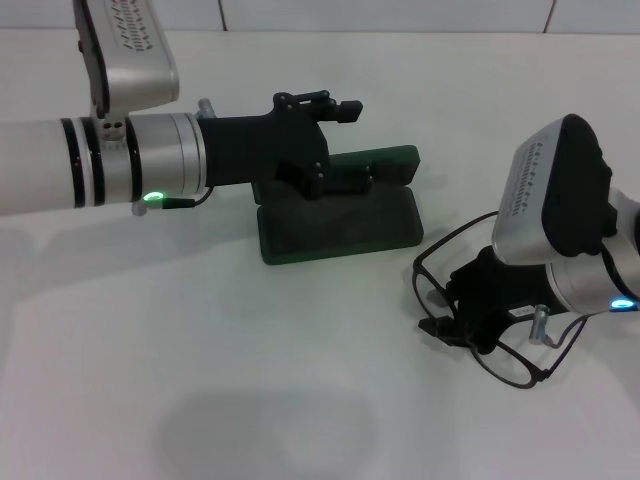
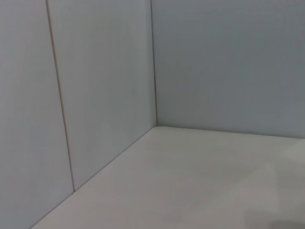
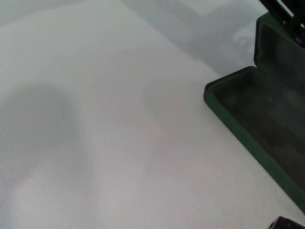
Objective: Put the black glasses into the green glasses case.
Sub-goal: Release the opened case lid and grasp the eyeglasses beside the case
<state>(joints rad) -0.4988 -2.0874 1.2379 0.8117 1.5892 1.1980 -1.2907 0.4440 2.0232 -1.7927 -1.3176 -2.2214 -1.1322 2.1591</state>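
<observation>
The room is evenly and brightly lit from overhead, and the white table (image 1: 300, 380) takes the light softly, with no hard glare. A broad, faint shadow pools on the table in front of the green glasses case (image 1: 340, 228), and a narrow darker one hugs the case's near edge. Small green and blue indicator lights glow on the two arms' wrists. From the right wrist, the table near the case looks hazy and soft, with a dim grey patch well away from it. From the left wrist, the wall panels (image 2: 95, 95) look flat, bluish and dull.
</observation>
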